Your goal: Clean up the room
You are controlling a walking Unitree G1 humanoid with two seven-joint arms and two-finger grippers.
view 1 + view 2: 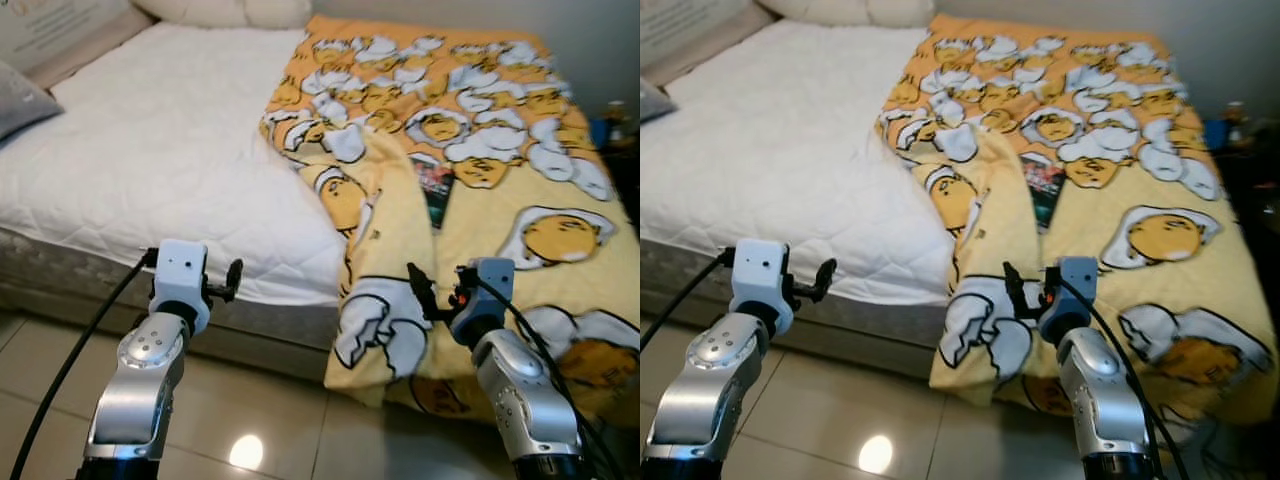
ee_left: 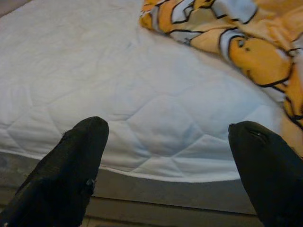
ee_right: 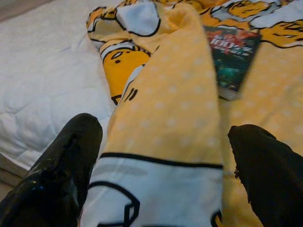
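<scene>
A yellow blanket [image 1: 470, 150] printed with egg cartoons covers the right half of the bed and hangs over its near edge. A dark book [image 1: 434, 190] lies in a fold of the blanket [image 3: 180, 109], and the right wrist view shows the book [image 3: 233, 59] too. My right gripper [image 1: 435, 290] is open, raised in front of the hanging blanket edge, holding nothing. My left gripper [image 1: 233, 279] is open near the bare white mattress [image 1: 160, 150] edge. The left wrist view looks over the mattress [image 2: 123, 104] between its two fingers [image 2: 71, 165].
A pillow [image 1: 225, 10] lies at the head of the bed and a grey cushion [image 1: 18, 100] at the far left. Tiled floor [image 1: 280, 420] lies between me and the bed. A dark stand with small items [image 1: 618, 130] is at the right edge.
</scene>
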